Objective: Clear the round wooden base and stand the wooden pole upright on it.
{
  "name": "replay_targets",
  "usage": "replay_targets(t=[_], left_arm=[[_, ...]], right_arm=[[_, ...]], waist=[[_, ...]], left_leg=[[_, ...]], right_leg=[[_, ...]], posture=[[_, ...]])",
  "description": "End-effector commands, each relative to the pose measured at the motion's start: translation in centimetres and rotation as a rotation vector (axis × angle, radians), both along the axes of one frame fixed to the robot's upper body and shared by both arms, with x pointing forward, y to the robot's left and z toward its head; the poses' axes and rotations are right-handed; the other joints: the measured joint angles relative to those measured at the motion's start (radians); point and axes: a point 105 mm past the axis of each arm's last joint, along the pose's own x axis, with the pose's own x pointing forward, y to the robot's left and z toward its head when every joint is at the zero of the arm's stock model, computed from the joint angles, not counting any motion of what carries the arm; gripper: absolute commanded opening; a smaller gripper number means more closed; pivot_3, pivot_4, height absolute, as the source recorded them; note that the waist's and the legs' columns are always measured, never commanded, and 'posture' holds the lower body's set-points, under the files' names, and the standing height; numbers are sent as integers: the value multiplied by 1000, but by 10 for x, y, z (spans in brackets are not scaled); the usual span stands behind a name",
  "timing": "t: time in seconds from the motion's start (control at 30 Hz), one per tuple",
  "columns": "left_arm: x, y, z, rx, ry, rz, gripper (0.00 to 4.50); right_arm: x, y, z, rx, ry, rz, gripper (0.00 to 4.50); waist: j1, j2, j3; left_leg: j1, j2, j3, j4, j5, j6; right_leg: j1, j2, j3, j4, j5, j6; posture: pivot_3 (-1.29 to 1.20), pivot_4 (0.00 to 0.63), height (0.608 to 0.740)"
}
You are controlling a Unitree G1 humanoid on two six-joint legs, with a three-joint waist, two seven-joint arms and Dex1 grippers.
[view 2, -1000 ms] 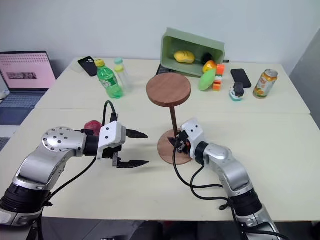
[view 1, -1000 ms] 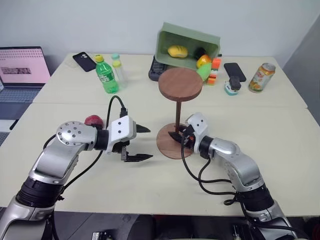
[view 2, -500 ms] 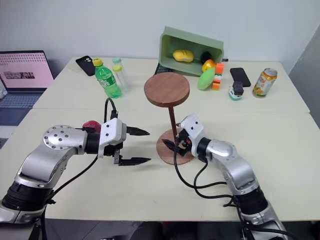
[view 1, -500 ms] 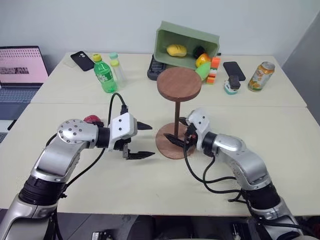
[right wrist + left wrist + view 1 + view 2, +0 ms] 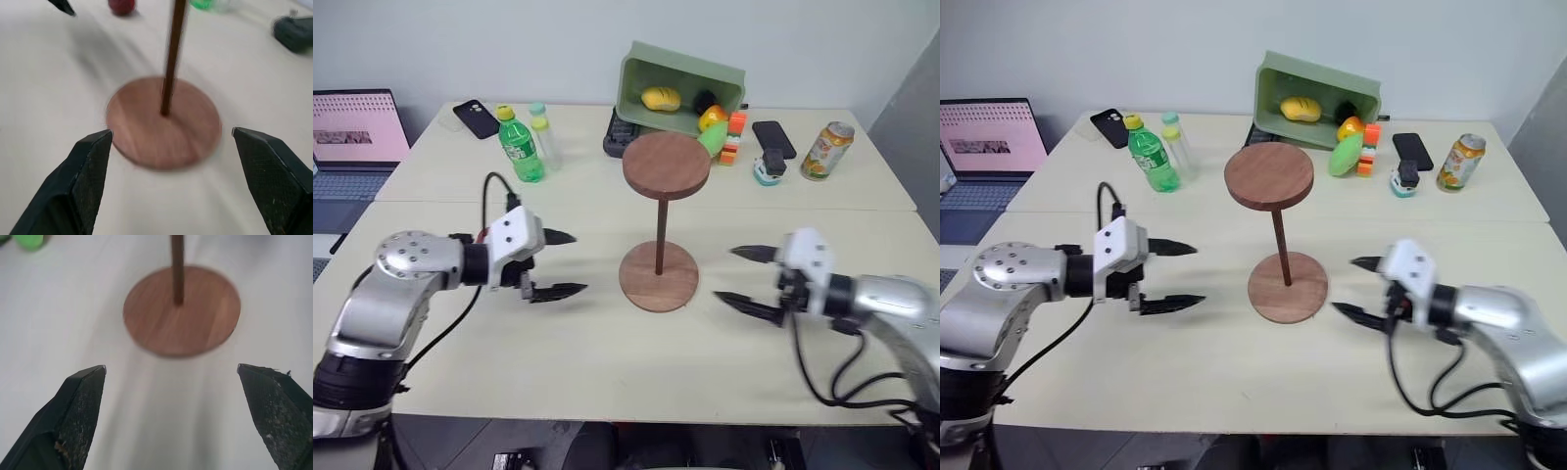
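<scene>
Now we see the wooden pole (image 5: 659, 233) standing upright on the round wooden base (image 5: 659, 277), its rod planted at the centre of that lighter disc and its darker disc (image 5: 667, 165) at the top end. The base lies flat on the pale desk (image 5: 607, 362), roughly midway between our two arms. Our left end effector (image 5: 555, 264) hovers to the left of the base, apart from it, with its black fingers spread wide and nothing between them. Our right end effector (image 5: 745, 277) hangs to the right of the base, also apart from it, its fingers likewise spread and empty. From each wrist view, the base and the foot of the pole sit framed between the open fingertips (image 5: 80, 401), untouched.

At the far side of the desk we see a green bottle (image 5: 519, 146), a tipped green bin (image 5: 680, 83) with fruit-like items inside, two dark phones (image 5: 477, 118), and a drink can (image 5: 826, 151). A laptop (image 5: 357, 132) stands open at the left edge.
</scene>
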Motion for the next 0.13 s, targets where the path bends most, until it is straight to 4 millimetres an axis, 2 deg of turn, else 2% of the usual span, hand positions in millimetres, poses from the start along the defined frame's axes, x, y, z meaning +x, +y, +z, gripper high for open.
replay_targets(t=[0.03, 0.13], left_arm=[[-1, 6, 13, 7, -63, -3, 4500], [-1, 6, 12, 10, -76, -22, 4500]], right_arm=[[-13, -21, 8, -75, -45, 8, 4081], [-15, -35, 4, -102, -30, -21, 4081]], waist=[[0, 0, 0], [0, -1, 0]], left_leg=[[1, 0, 0, 0, 0, 0], [1, 0, 0, 0, 0, 0]], right_leg=[[1, 0, 0, 0, 0, 0], [2, 0, 0, 0, 0, 0]], posture=[[0, 150, 740], [0, 150, 740]])
